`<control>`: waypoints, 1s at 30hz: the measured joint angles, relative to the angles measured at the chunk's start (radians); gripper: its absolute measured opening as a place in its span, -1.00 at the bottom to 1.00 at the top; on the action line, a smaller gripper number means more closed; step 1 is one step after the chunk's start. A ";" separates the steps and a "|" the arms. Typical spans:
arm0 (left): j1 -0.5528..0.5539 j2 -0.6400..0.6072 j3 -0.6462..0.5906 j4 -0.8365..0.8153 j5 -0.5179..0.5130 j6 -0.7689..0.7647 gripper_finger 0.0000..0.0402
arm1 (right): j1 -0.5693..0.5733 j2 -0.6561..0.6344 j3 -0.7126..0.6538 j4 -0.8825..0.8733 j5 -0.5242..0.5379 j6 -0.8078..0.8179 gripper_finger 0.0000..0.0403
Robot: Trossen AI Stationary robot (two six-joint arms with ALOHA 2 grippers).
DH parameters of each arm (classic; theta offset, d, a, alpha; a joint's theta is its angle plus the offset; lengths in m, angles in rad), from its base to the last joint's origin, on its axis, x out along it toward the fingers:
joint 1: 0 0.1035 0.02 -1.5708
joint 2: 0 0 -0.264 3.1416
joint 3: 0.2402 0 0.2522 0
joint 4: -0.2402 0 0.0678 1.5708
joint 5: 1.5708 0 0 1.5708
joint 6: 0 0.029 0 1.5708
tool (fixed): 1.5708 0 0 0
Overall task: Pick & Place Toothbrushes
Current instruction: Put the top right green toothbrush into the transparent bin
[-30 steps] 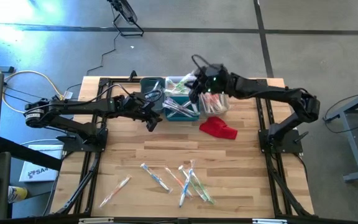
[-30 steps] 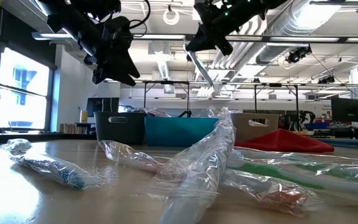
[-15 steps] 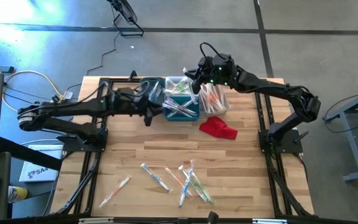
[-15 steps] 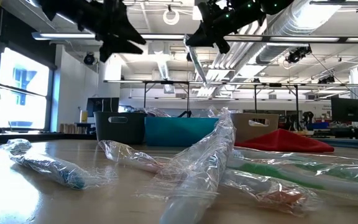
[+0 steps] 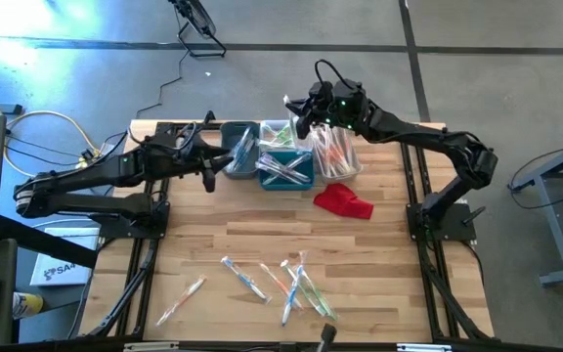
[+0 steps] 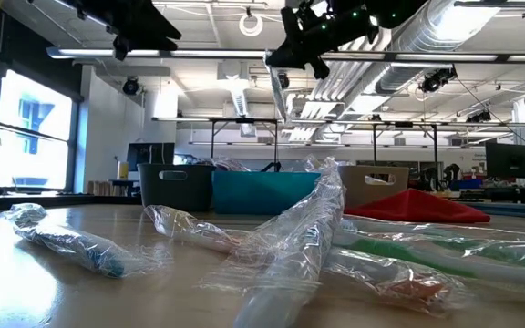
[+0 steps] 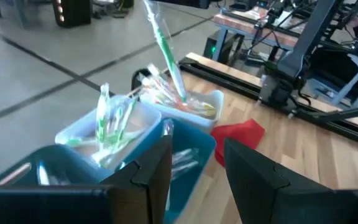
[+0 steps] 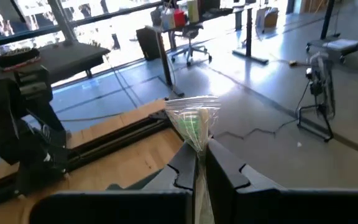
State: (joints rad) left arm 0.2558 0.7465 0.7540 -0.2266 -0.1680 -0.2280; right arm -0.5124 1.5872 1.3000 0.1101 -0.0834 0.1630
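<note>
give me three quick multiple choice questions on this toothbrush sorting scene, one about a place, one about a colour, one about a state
1. Where does the red cloth lie?
A. on the table beside the bins
B. inside the teal bin
C. on the floor

2. What colour is the handle of the wrapped toothbrush that the right gripper holds?
A. blue
B. green
C. orange

3. How does the left gripper stand?
A. shut on a toothbrush
B. shut on the cloth
C. open, holding nothing

Answers:
1 A: the high view shows it on the wood by the white bin.
2 B: the left wrist view shows green.
3 C: its fingers stand apart, nothing between them.
</note>
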 joint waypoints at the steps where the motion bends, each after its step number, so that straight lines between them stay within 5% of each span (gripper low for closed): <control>1: 0.000 -0.012 0.000 -0.015 0.000 -0.005 -0.29 | -0.005 0.017 0.015 -0.011 -0.006 0.001 -0.96; 15: 0.000 -0.174 0.000 -0.150 -0.003 -0.038 -0.29 | -0.049 0.282 0.321 -0.158 -0.004 -0.142 -0.96; 25: 0.000 -0.230 0.000 -0.209 -0.033 -0.032 -0.29 | -0.092 0.406 0.335 -0.189 -0.007 -0.240 -0.96; 30: 0.000 -0.231 0.000 -0.232 -0.062 -0.012 -0.29 | -0.090 0.433 0.335 -0.228 -0.127 -0.410 -0.96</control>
State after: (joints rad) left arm 0.2554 0.5159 0.7540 -0.4588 -0.2298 -0.2398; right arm -0.6029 2.0198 1.6352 -0.1176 -0.2103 -0.2465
